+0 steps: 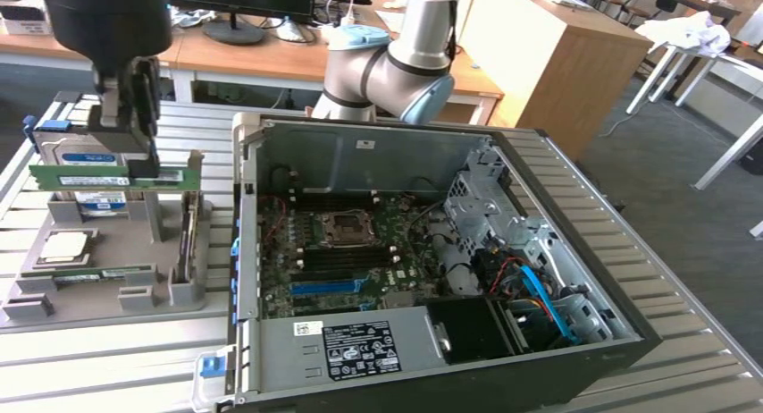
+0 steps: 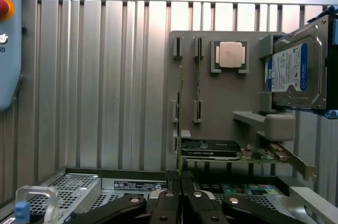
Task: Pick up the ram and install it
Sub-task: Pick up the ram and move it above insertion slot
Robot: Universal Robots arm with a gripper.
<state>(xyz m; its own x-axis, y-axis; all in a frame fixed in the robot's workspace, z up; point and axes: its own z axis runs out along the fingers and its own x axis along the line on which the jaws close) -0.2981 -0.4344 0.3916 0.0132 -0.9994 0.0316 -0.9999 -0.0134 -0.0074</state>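
Gripper [image 1: 145, 163] is clenched on the ram [image 1: 110, 175]. In the exterior view we see the stick hanging level above the gray parts tray [image 1: 71, 299], on the exterior view's left of the open computer case [image 1: 357, 149]. The wrist view gives us the ram edge-on, a thin green strip running out from the closed fingers [image 2: 198, 203], with the CPU [image 2: 231, 55] and hard drive [image 2: 296, 73] on the tray beyond.

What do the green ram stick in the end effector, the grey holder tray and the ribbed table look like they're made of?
The long thin green ram stick looks like fibreglass-type circuit board, with a green lacquered face and a white label. The flat grey holder tray is probably moulded or printed plastic: matte, uniform grey. The ribbed silver table is likely aluminium, judging by its pale metallic slats with a soft sheen.
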